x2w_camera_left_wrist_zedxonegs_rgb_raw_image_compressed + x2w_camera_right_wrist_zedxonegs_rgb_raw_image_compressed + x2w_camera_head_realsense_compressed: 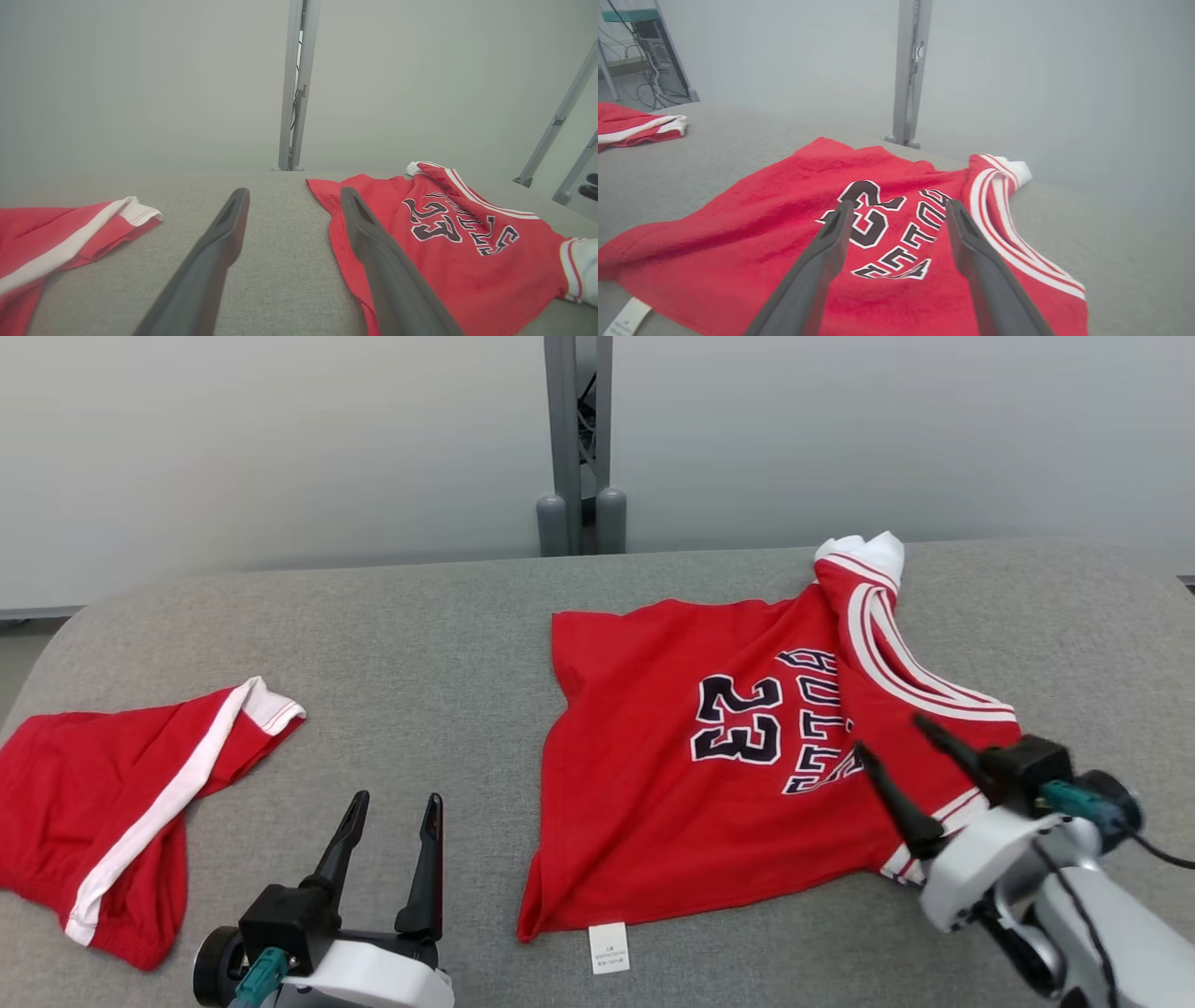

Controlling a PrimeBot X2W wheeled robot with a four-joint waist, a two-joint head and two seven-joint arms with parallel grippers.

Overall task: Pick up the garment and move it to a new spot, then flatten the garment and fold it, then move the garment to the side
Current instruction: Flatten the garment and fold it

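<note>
Head view: two red garments, two pincers. One jersey (709, 756) lies beneath the right pincer (889, 733), whose fingers are spread and empty. One pair of shorts (93, 803) lies well left of the left pincer (397, 797), also open.
Left wrist view: the jersey lies right of its fingers.
Right wrist view: the folded-over striped edge (999, 219) may crease in if folded unflattened.

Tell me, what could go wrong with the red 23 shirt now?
The jersey lies wrinkled, with its striped edge flopped over the lettering; folding it like that may lock in creases. The open right claw hangs right over the cloth and could snag and drag it. The red shorts fill the left side, so the jersey might land on them.
</note>
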